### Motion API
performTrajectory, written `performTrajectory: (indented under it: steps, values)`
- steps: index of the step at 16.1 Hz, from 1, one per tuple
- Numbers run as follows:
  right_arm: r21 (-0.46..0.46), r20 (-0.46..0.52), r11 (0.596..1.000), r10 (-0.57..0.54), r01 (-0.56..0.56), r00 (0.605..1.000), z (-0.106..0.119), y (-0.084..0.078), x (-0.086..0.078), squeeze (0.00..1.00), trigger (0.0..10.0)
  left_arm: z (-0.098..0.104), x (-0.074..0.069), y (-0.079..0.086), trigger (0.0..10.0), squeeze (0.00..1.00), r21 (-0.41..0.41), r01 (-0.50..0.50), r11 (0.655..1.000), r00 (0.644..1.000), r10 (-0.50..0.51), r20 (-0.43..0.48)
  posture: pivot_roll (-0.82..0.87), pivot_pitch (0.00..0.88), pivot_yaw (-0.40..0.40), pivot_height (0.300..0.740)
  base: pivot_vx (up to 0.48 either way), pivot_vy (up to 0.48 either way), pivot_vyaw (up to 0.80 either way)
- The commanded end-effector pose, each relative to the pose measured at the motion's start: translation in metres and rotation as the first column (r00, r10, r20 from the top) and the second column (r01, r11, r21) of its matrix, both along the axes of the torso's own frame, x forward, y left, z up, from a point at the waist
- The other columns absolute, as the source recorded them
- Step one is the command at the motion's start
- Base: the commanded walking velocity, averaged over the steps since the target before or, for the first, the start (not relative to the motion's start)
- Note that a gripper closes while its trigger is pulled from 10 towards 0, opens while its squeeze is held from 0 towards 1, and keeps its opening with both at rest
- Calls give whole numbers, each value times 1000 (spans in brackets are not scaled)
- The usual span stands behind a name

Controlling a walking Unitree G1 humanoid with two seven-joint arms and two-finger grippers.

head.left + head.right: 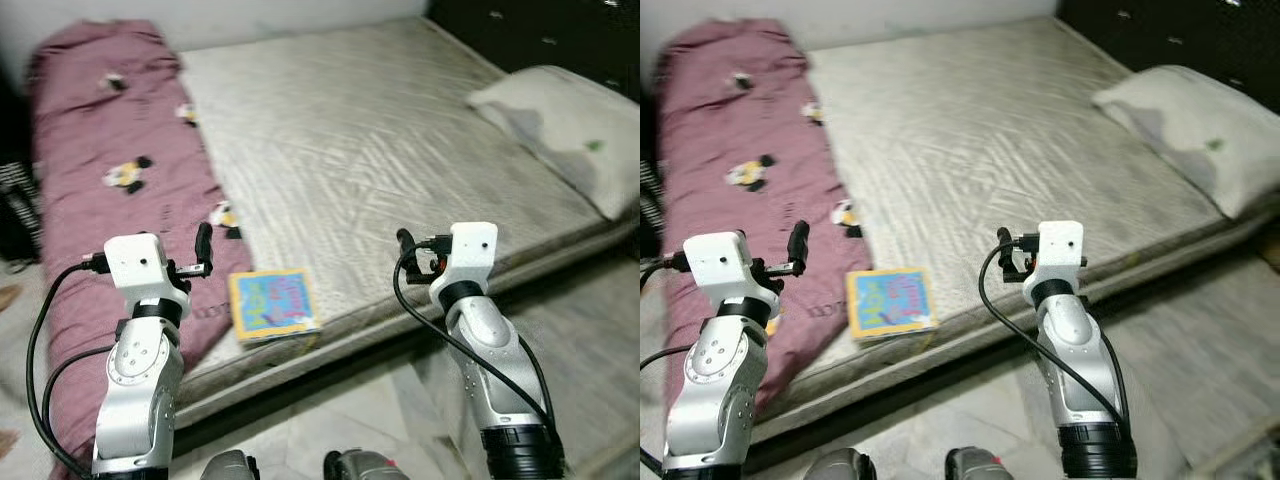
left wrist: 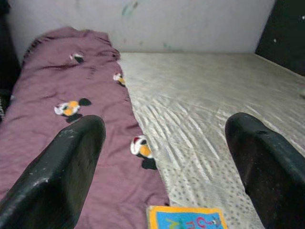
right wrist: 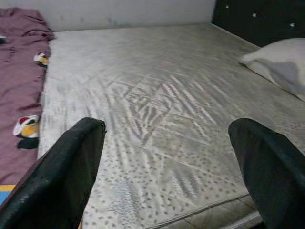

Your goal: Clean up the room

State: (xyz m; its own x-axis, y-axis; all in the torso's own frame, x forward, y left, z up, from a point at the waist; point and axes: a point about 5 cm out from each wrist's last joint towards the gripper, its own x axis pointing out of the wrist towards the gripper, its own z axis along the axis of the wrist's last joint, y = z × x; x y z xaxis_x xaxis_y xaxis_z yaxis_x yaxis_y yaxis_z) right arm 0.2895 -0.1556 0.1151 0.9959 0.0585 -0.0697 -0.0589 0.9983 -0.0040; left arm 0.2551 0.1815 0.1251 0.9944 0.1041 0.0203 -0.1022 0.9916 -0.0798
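1. Book [image 1: 273, 303] position decides the coming reach: the small colourful book lies flat at the near edge of the mattress [image 1: 380, 150], its left side just beside the maroon blanket [image 1: 110, 180] and close to or touching its hem, which I cannot settle.
2. Left hand [image 1: 203, 252] hovers over the blanket's edge, just left of the book and a little farther from the robot; its fingers [image 2: 66, 167] stand wide apart and hold nothing.
3. Right hand [image 1: 410, 250] hovers over the mattress edge, well to the right of the book; its fingers [image 3: 71, 167] are likewise spread wide and empty.
4. Judging by this layout, the left arm is clearly nearer, so the book is its pick: from that hand it sits to the right and slightly toward the robot.
5. Nearly square, the book has its slightly longer side running away from the robot, a little skewed to the bed's edge.
6. White pillow [image 1: 560, 125] rests at the far right of the bed, well apart from both hands.
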Motion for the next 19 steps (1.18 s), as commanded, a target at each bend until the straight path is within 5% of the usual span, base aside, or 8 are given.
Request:
performTrajectory:
  steps: [1,11,19]
  values:
    - [-3,1,1000,-4,4,1000,3,-2,-1,0,10000,-1,-2,-1,10000,0,1,-4,1000,1000,4,-13,-48,110,-24,740,0,0,-800]
    - [27,37,999,16,-17,999,11,6,6,0,10000,2,5,0,10000,0,-19,-9,1000,1000,8,-10,-46,101,4,740,0,0,-56]
    - [25,42,999,33,-34,999,12,8,9,0,10000,1,5,-6,10000,0,-29,-21,999,1000,21,-10,-42,94,-7,646,0,0,0]
